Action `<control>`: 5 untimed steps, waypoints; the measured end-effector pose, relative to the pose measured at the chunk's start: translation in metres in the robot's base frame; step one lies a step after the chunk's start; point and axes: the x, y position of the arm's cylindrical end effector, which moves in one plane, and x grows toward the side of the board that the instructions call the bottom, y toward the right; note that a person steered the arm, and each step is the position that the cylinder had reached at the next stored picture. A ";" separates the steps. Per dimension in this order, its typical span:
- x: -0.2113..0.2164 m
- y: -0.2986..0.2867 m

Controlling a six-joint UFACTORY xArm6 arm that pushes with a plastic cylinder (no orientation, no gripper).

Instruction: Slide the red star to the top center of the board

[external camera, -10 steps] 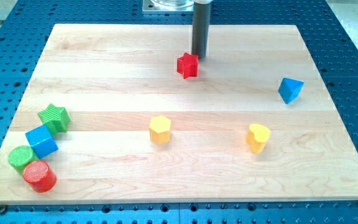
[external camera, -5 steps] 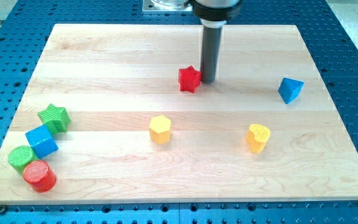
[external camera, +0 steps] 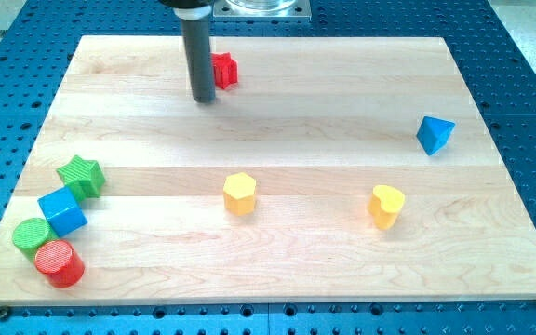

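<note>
Up top, my tip (external camera: pixel 203 99) seemingly touches one red star (external camera: pixel 223 71).

setting: robotics lab | evidence: blue perforated bench (external camera: pixel 519 56) | wooden board (external camera: pixel 342 93) of small coloured blocks

On the board (external camera: pixel 138 56): blue block (external camera: pixel 435 134) at 3 o'clock, yellow hexagon (external camera: pixel 239 194) near 6, yellow heart (external camera: pixel 386 205) near 4, and at 8 a cluster: green star (external camera: pixel 81 176), blue cube (external camera: pixel 61 211), green cylinder (external camera: pixel 32 236), red cylinder (external camera: pixel 60 262).
</note>
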 end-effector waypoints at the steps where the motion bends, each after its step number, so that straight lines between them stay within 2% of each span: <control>1: -0.021 0.064; 3: 0.005 0.052; 4: -0.020 0.036; 5: -0.041 0.046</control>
